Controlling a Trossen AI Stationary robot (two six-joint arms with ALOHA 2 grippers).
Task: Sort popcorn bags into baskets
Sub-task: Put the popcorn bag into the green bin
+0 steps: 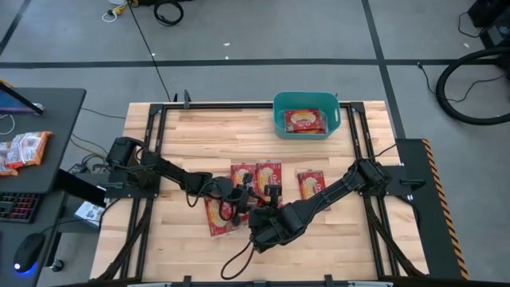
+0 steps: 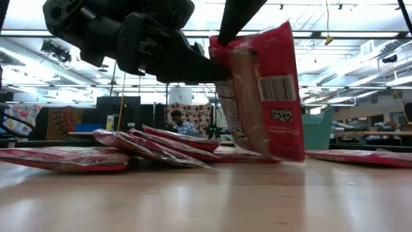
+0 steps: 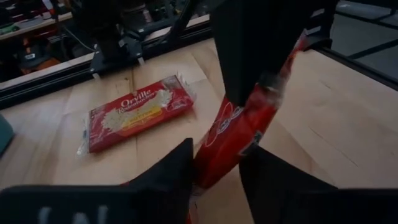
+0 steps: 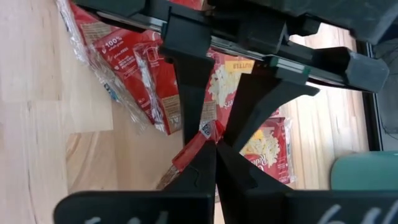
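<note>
The right gripper pinches a popcorn bag by its edge, upright, well short of the basket; light, slippery foil, so grip the seam.

Two matte black jointed arms, black cable loops, angular wedge-shaped claw fingers

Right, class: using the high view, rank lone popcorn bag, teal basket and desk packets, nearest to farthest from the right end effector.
1. Lone popcorn bag, right of the right end effector.
2. Teal basket, table's far edge.
3. Desk packets, far left.
</note>
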